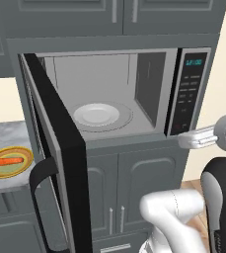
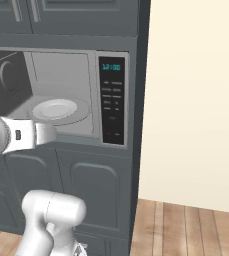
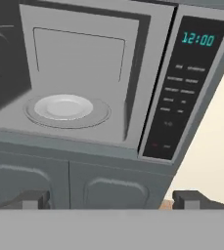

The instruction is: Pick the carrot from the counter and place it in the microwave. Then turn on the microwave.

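The carrot [image 1: 9, 161], a short orange stick, lies on a yellow-rimmed, green-centred plate [image 1: 27, 159] on the marble counter [image 1: 3, 134] at the far left. The microwave [image 1: 109, 94] stands with its black door [image 1: 60, 148] swung wide to the left. Inside, a white dish [image 1: 95, 114] rests on the turntable. My gripper [image 1: 183, 140] [image 2: 51, 133] [image 3: 111, 200] hovers in front of the microwave's lower right corner, below the keypad [image 1: 188, 94]. It points at the cavity, open and empty, far from the carrot. Both dark fingertips [image 3: 33, 199] sit wide apart in the hand view.
The open door juts out between my gripper and the counter. Dark grey cabinets [image 1: 129, 183] sit below the microwave and more above. A cream wall [image 2: 196, 100] and wood floor [image 2: 186, 225] lie to the right. The display [image 3: 198, 39] reads 12:00.
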